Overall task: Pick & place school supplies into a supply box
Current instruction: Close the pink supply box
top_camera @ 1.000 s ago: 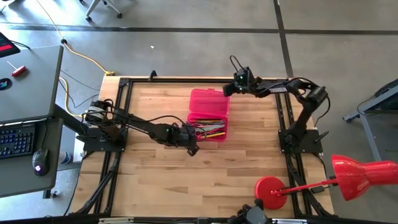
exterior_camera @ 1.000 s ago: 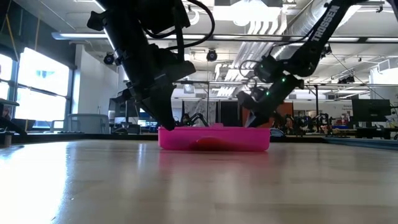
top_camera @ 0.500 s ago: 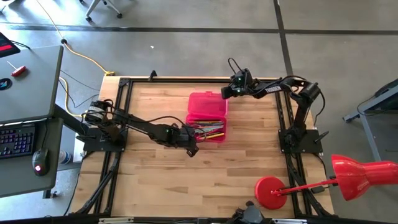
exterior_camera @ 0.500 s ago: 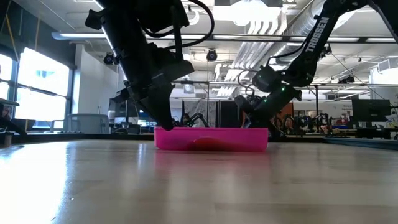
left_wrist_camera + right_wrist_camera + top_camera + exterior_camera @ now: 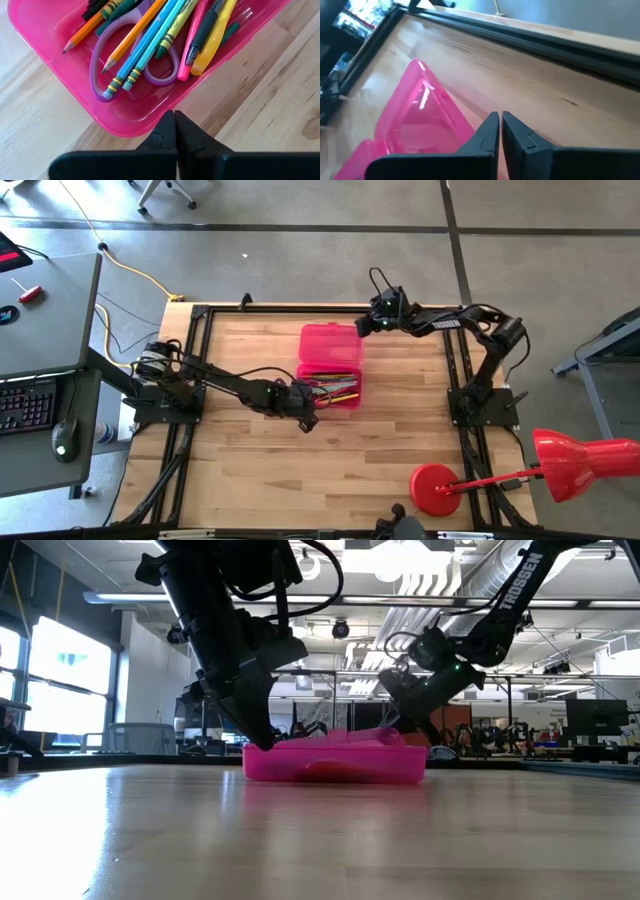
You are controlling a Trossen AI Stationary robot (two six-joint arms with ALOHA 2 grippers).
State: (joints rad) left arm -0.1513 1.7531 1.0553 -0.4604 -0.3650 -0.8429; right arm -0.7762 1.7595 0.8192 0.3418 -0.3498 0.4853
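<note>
The pink supply box (image 5: 330, 365) lies open at mid-table, with its lid (image 5: 330, 342) on the far side. Its tray holds the school supplies (image 5: 150, 45): pencils, pens and purple-handled scissors (image 5: 100, 75). My left gripper (image 5: 174, 114) is shut at the tray's near left corner, also seen in the high view (image 5: 310, 420). My right gripper (image 5: 500, 116) is shut at the lid's far right corner (image 5: 360, 328). In the low view the lid (image 5: 375, 737) stands a little raised above the tray. My left gripper sets its shut fingertips against the outer wall (image 5: 145, 131) of the tray's near left corner, slanting down from the table's left. The box rests flat on the table. My right gripper pushes with its shut fingers at the lid's far edge (image 5: 472, 131) near its right corner, slanting down from the far right. The fingers hide the exact spot. The lid is tilted, with its far edge off the table.
A black frame rail (image 5: 300, 310) runs around the wooden table. A red lamp stands with its round base (image 5: 437, 487) on the near right corner and its shade (image 5: 590, 462) out beyond the table's right edge. Bare wood lies near the front.
My right gripper has turned at the wrist beside the lid, staying shut. The lid's far edge has risen off the table. The whole box has slid a little toward the table's left edge.
</note>
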